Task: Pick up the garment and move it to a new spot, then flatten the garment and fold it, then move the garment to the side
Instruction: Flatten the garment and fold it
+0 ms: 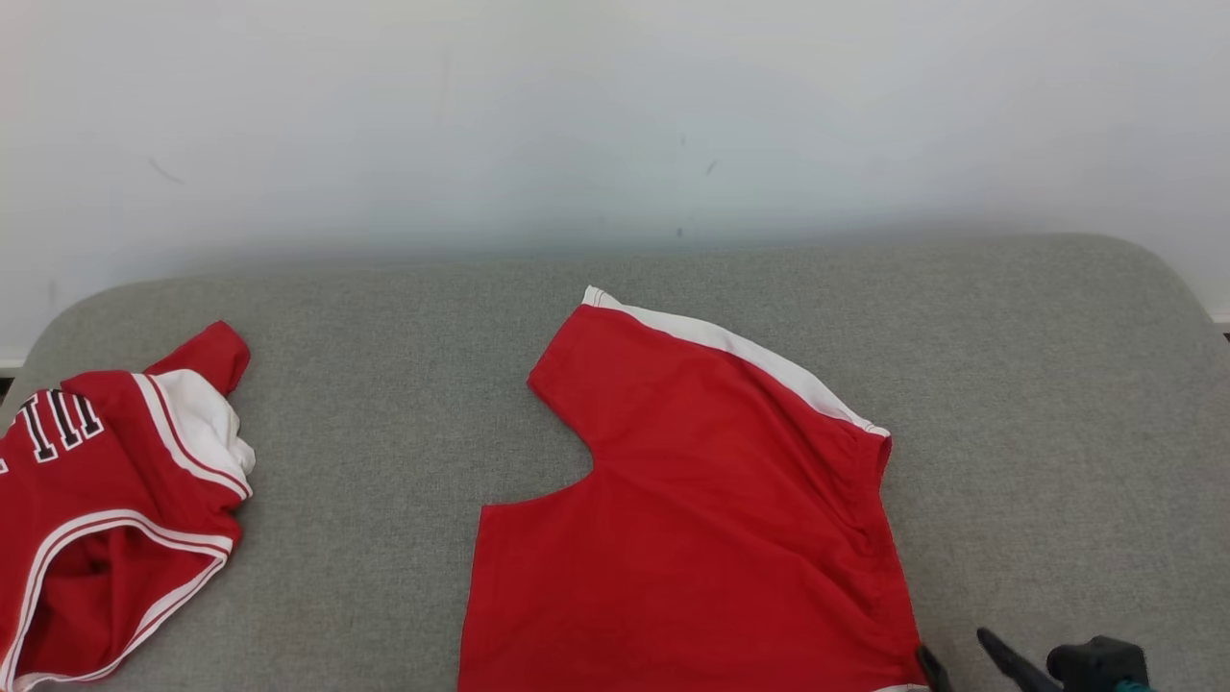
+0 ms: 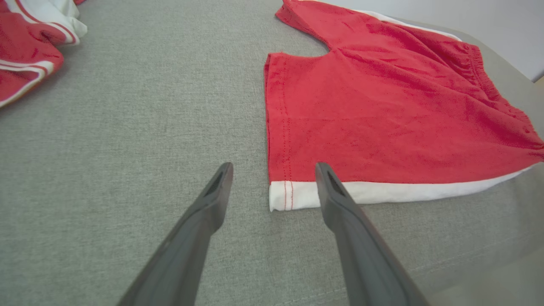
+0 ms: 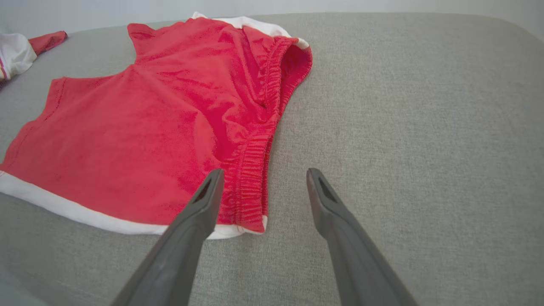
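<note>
Parted jaws beside red shorts (image 1: 701,519), crumpled jersey (image 1: 106,500) well apart on cushion (image 1: 384,384).

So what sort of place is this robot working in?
Probably an indoor clothes-folding spot: a grey fabric-covered surface with rounded corners, like a bed or padded bench, set against a plain white wall, with red shorts spread flat and a crumpled red jersey to the left.
</note>
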Available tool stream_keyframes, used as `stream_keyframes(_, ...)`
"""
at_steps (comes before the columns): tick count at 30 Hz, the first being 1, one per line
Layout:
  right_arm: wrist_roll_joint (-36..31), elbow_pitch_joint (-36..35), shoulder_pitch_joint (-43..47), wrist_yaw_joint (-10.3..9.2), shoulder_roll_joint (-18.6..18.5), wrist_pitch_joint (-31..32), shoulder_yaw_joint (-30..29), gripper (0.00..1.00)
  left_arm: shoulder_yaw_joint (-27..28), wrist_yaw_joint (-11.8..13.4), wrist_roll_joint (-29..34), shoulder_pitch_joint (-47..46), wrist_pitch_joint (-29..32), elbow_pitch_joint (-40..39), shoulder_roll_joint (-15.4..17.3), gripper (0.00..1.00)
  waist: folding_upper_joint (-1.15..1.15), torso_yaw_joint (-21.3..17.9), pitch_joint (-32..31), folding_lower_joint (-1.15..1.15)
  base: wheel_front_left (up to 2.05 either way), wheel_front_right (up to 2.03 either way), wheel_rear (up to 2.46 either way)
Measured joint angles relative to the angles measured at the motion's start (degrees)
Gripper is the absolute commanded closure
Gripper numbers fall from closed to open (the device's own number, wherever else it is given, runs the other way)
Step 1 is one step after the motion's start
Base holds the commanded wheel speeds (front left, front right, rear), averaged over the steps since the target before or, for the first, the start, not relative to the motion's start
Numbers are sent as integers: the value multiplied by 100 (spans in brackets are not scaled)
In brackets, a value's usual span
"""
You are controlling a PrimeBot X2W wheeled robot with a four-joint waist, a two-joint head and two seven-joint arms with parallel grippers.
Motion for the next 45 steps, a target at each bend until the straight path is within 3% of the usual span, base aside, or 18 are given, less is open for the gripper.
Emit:
stream_keyframes(7, 92, -9, 25, 75, -31, 527, 188, 0, -152, -298, -244, -122, 506, 168, -18, 0, 0, 61, 153, 0, 0, 0, 0)
stream_keyframes(27, 64, 474, -478, 101, 116, 1288, 528, 0, -304, -396, -531, -963, 1202, 1241, -179, 0, 0, 143, 377, 0, 0, 0, 0)
stream_keyframes(28, 64, 489, -492, 101, 122, 1328, 534, 5, -322, -396, -553, -1021, 1202, 1287, -187, 2, 0, 144, 383, 0, 0, 0, 0)
stream_keyframes(29, 62, 513, -510, 101, 127, 1338, 560, 23, -347, -394, -495, -1069, 1201, 1323, -187, 24, 1, 145, 388, 0, 0, 0, 0)
stream_keyframes(30, 63, 531, -539, 115, 135, 1380, 581, 90, -341, -393, -491, -1119, 1166, 1380, -196, 64, 0, 147, 393, 0, 0, 0, 0)
stream_keyframes(31, 63, 543, -563, 125, 142, 1383, 582, 100, -338, -390, -498, -1149, 1149, 1423, -198, 87, 0, 151, 397, 0, 0, 0, 0)
stream_keyframes(32, 63, 550, -573, 125, 144, 1384, 580, 100, -348, -386, -489, -1163, 1144, 1468, -197, 100, 0, 154, 401, 0, 0, 0, 0)
stream_keyframes(45, 209, 453, -691, 260, 138, 1316, 385, 100, -232, -305, -566, -1160, 735, 1447, -199, 100, 1, 156, 389, 1, 0, 0, 0)
